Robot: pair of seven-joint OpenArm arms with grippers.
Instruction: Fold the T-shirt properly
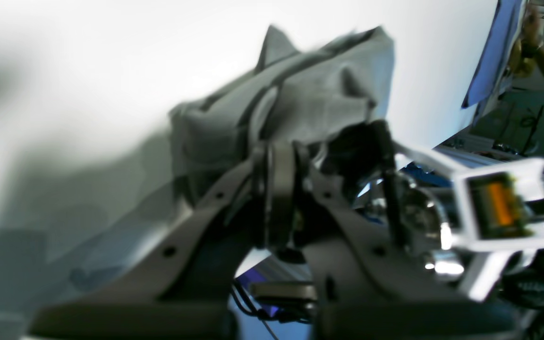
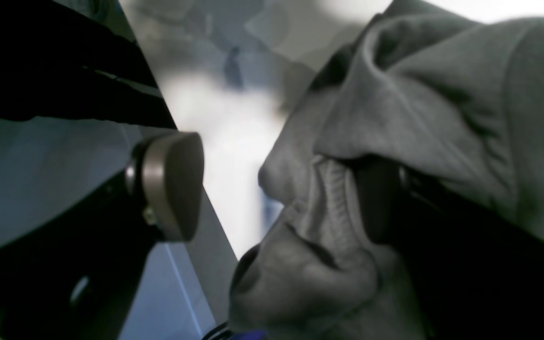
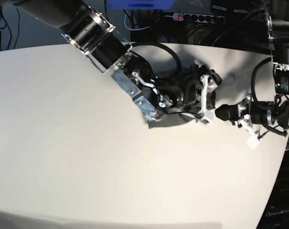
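In the base view the right gripper (image 3: 182,102) reaches in from the upper left to the middle of the white table (image 3: 63,143). Its wrist view shows the jaws spread wide, one pad (image 2: 173,184) bare, the other finger under bunched T-shirt (image 2: 418,118) (draped, not pinched). The T-shirt is largely hidden in the base view. At centre right the left gripper (image 1: 279,156) is closed and empty.
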